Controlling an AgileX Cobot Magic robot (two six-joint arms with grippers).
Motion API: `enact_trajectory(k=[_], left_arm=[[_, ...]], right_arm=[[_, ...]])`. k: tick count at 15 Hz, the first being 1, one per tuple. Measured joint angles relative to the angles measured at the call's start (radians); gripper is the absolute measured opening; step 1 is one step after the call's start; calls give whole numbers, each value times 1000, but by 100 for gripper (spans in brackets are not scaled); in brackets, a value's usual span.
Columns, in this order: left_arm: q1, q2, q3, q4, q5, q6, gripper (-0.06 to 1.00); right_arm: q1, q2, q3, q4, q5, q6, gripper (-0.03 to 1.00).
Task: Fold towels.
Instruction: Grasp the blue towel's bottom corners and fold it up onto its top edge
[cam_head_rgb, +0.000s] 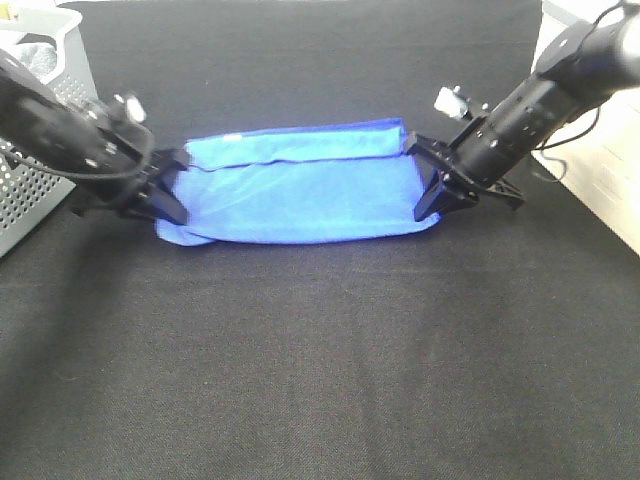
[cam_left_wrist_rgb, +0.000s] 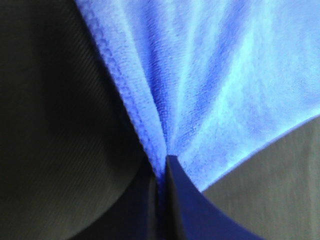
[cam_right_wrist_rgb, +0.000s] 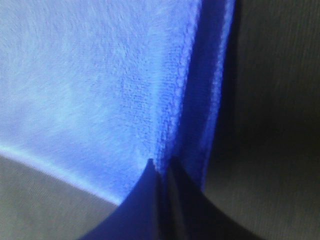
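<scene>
The royal-blue towel (cam_head_rgb: 300, 185) lies stretched across the black table (cam_head_rgb: 320, 360), partly doubled over with a fold running along its far side. My left gripper (cam_head_rgb: 168, 200) is shut on the towel's left end; the left wrist view shows the cloth (cam_left_wrist_rgb: 210, 80) fanning out in pleats from the pinched jaws. My right gripper (cam_head_rgb: 432, 195) is shut on the towel's right end; the right wrist view shows the stitched hem (cam_right_wrist_rgb: 175, 100) running into the closed jaws. The towel's white tag is visible on the far edge, left of centre.
A grey perforated basket (cam_head_rgb: 30, 190) stands at the far left edge, behind the left arm, with grey cloth inside. A white surface (cam_head_rgb: 610, 190) borders the table on the right, with a cable by it.
</scene>
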Motion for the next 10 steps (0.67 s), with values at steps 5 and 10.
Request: enact_trajectory(k=[5,10], left_arm=[[-2,-102,195,53,25,4,1],[-2,-181,326,54,19,29,1]], right_arm=[[2,-162,298,-1,-62,-26,0],[2,-269,495,3,-118,-64,0]])
